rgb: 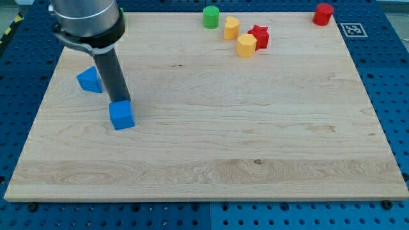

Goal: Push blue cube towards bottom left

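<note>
The bench is a pale wooden board lying on a blue perforated surface, and nothing on it serves as a container: every block sits loose on the bare wood.

Nearest the view's bottom, the whole lower band of the board is open wood from the left edge to the right edge. The bottom left corner is free, with open room between it and the blue cube, which is the lowest block on the board. That cube stands in the left part of the board, well in from the left edge.

My tip is at the cube's upper side, touching it or just beside it; the exact contact is hidden behind the cube's top. The arm carries no fingers, only the dark rod, so there is nothing to be apart or together.

Up and to the view's left of the rod lies a blue triangular block, near the board's left edge and apart from the cube.

The middle and right of the board are open.

Farthest off, along the top edge, a yellow hexagonal block touches a red star-shaped block, with a second yellow block just beside them. A green cylinder stands to their left, near the top edge. A red cylinder stands near the top right corner, well apart from the rest.
</note>
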`<state>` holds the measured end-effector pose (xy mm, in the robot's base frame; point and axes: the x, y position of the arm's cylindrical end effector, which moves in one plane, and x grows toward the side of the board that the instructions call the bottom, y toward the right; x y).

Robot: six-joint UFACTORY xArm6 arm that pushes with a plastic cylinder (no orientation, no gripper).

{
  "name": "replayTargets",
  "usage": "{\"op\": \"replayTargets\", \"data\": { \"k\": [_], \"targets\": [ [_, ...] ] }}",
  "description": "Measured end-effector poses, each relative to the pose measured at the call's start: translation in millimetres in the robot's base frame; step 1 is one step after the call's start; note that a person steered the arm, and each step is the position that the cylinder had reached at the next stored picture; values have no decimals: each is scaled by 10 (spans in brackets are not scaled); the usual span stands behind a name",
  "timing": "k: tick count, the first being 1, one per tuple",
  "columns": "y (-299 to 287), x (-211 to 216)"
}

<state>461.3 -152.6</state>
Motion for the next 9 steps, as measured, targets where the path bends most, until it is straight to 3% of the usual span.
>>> {"op": "replayTargets", "data": {
  "k": [5,7,9],
  "targets": [
    [219,806],
    [797,973],
    [77,1105]
  ]
}}
